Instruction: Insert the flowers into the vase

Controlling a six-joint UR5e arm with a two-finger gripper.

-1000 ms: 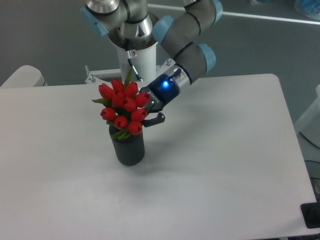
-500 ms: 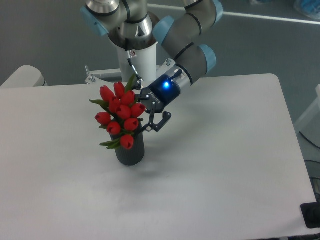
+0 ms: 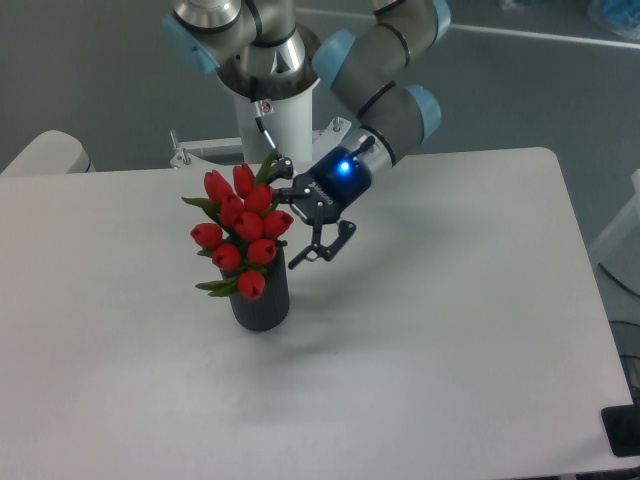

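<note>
The flowers (image 3: 240, 230), a bunch of red tulip buds with green leaves, stand in the vase (image 3: 262, 304), leaning to the left over its rim. The vase is dark grey, ribbed and upright on the white table. My gripper (image 3: 300, 225) hangs just right of the blooms, open, with nothing between its fingers. One black finger (image 3: 325, 248) reaches down toward the vase's right side, apart from it. The stems are hidden inside the vase.
The arm's white base post (image 3: 280, 120) stands at the table's back edge behind the flowers. A pale rounded object (image 3: 45, 155) sits off the table's far left corner. The white table (image 3: 450, 330) spreads right and forward.
My gripper opened and let go of the flowers, then moved slightly to the right. The bunch dropped lower into the vase and tipped left.
</note>
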